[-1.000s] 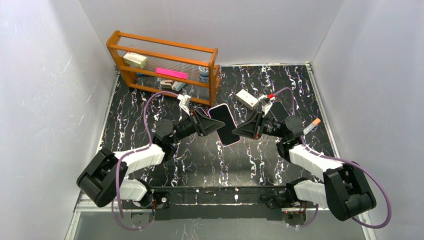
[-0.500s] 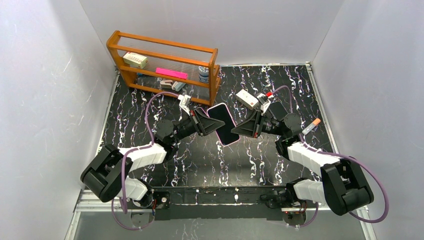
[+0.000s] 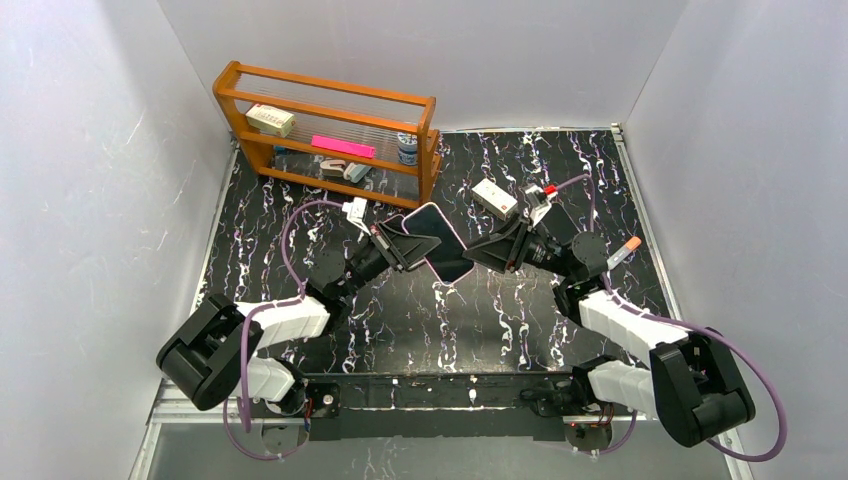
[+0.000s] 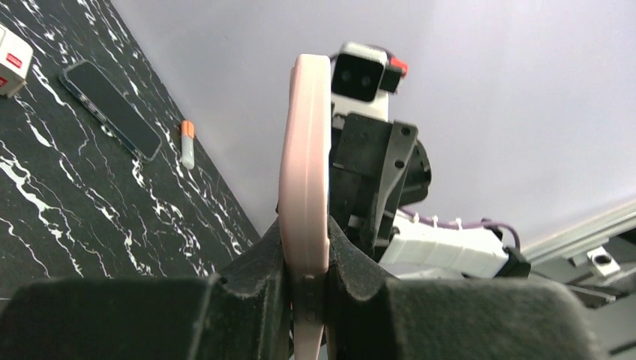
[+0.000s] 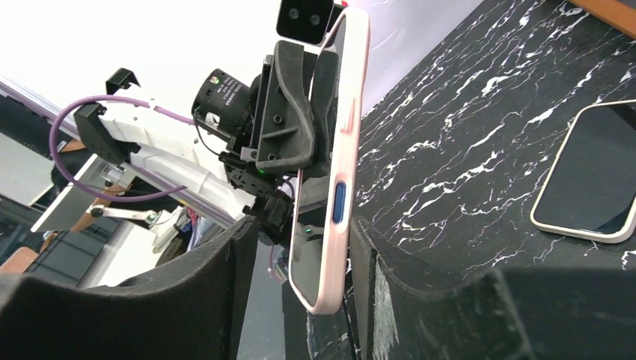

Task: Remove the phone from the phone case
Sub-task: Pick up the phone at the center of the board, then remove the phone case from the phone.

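A phone in a pink phone case [image 3: 437, 243] hangs above the middle of the table, between the two arms. My left gripper [image 3: 405, 247] is shut on it. In the left wrist view the case's pink edge [image 4: 304, 195] stands upright, pinched between the fingers of that gripper [image 4: 306, 262]. My right gripper [image 3: 492, 250] is open around the other end. In the right wrist view the dark screen and pink rim of the phone [image 5: 330, 187] sit between the spread fingers of this gripper [image 5: 300, 247]. The left finger stands off the screen. The right finger lies close to the case's back.
A wooden rack [image 3: 330, 130] with small items stands at the back left. A white box [image 3: 494, 197] and an orange-capped marker [image 3: 624, 250] lie at the right. A second phone [image 4: 111, 109] lies flat on the table, and another flat phone [image 5: 592, 180] shows beside the held one.
My right gripper has opened and let go of the phone. The left gripper has closed on the phone, and the phone has shifted a little back and left.
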Controlling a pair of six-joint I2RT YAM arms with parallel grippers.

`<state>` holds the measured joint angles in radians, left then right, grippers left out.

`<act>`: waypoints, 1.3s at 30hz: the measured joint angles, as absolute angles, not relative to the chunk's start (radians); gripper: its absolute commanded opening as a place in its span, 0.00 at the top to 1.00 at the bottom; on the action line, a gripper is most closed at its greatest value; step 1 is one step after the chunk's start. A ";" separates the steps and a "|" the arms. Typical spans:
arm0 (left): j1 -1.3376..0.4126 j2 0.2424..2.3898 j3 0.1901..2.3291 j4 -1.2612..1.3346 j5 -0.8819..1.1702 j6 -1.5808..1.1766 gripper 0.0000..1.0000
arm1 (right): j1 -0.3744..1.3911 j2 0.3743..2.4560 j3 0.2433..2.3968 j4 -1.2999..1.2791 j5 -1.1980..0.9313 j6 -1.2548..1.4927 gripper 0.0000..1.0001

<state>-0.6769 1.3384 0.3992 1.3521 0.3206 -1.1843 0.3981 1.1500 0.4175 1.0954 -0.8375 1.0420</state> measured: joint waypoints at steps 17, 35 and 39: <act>-0.677 1.295 0.365 1.345 0.036 -1.267 1.00 | 0.599 1.202 0.347 1.179 -0.644 0.984 0.47; -0.701 1.245 0.339 1.335 -0.035 -1.302 1.00 | 0.668 1.324 0.353 1.363 -0.516 0.992 0.58; -0.707 1.244 0.339 1.335 -0.043 -1.308 1.00 | 0.672 1.356 0.362 1.395 -0.519 1.001 0.61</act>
<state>-0.7071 1.2438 0.3386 1.3354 -0.0425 -1.3079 0.6716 1.3556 0.3618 1.3949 -0.5194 1.0008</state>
